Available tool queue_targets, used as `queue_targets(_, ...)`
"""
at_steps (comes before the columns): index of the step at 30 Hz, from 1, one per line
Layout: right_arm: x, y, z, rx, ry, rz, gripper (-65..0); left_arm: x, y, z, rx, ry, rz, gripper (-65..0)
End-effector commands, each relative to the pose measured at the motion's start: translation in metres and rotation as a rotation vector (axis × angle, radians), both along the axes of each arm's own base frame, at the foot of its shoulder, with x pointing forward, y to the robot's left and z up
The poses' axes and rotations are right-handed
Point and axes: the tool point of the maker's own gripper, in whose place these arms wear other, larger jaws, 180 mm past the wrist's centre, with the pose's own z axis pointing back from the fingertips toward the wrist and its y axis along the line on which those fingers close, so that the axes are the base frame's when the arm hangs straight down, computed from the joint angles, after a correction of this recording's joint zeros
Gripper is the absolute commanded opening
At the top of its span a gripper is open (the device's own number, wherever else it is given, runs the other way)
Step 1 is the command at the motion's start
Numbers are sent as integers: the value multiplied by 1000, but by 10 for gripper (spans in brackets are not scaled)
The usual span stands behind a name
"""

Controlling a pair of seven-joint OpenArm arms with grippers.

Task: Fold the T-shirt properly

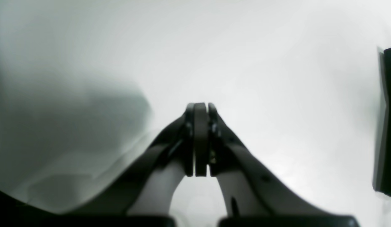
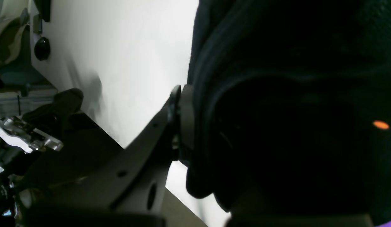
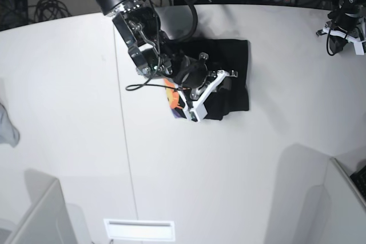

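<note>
The black T-shirt (image 3: pixel 231 78) lies folded on the white table (image 3: pixel 240 164), with a bit of its orange and purple print (image 3: pixel 171 94) showing at its left edge. My right gripper (image 3: pixel 197 111) is over the shirt's right part. In the right wrist view, black cloth (image 2: pixel 277 94) presses against the one visible finger (image 2: pixel 179 123) and hides the other; an orange spot (image 2: pixel 381 125) shows. My left gripper (image 1: pixel 201 105) is shut and empty above bare table, far from the shirt at the back right (image 3: pixel 345 34).
A small grey cloth scrap (image 3: pixel 7 127) lies at the table's left edge. Light panels stand at the front left (image 3: pixel 40 215) and front right (image 3: pixel 343 198). A dark object (image 1: pixel 388 126) sits at the right edge of the left wrist view. Cables lie behind the table.
</note>
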Motion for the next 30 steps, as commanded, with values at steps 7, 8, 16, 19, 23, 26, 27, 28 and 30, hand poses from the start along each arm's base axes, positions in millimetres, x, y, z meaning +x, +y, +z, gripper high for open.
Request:
queue_targets(7, 11, 7, 18, 39, -47, 0, -308, 5, 4, 11, 21, -33, -11, -650)
queue_targets(8, 11, 7, 18, 39, -47, 0, -264, 5, 4, 11, 21, -33, -11, -650)
queue_targets(16, 10, 22, 19, 44, -40, 27, -260, 5, 4, 11, 21, -35, -11, -650)
queue_targets(19, 4, 32, 10, 10, -34, 82, -260, 5, 4, 11, 22, -35, -10, -650)
queue_targets(23, -4, 43, 5, -17, -40, 142, -260, 5, 4, 11, 22, -35, -10, -650)
queue_targets(26, -16, 59, 13, -22, -72, 218, -260, 5, 4, 11, 22, -35, -10, -650)
queue_targets(27, -18, 63, 16, -24, -87, 241, -260, 5, 4, 11, 22, -35, -10, -650)
queue_targets(28, -21, 68, 19, -26, -102, 266, -260, 6, 4, 11, 22, -36, -10, -650)
queue_targets(30, -30, 78, 27, -25, -137, 320, -260, 7, 4, 12, 22, -39, -9, -650)
